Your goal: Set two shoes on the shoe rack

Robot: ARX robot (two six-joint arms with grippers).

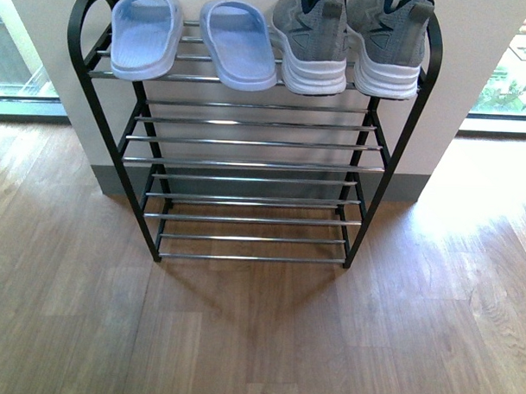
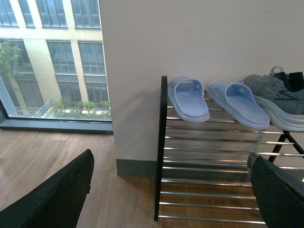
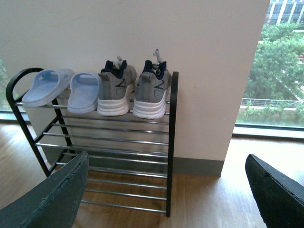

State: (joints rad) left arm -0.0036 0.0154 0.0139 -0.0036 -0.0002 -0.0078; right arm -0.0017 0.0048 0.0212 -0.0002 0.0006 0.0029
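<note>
I see both grey shoes (image 1: pixel 350 40) side by side on the top tier of the shoe rack (image 1: pixel 251 166), upper right of the front frame, heels facing me. Two pale blue slippers (image 1: pixel 195 37) sit just beside them, upper left. Left tool (image 2: pixel 171 190) and right tool (image 3: pixel 166 190) both stand wide apart, holding nothing. The rack stands on the wooden floor (image 1: pixel 258 335).

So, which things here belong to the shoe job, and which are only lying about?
Job:
- two grey sneakers, both on the top tier
- shoe rack

Only lying about:
- two pale blue slippers, on the same tier
</note>
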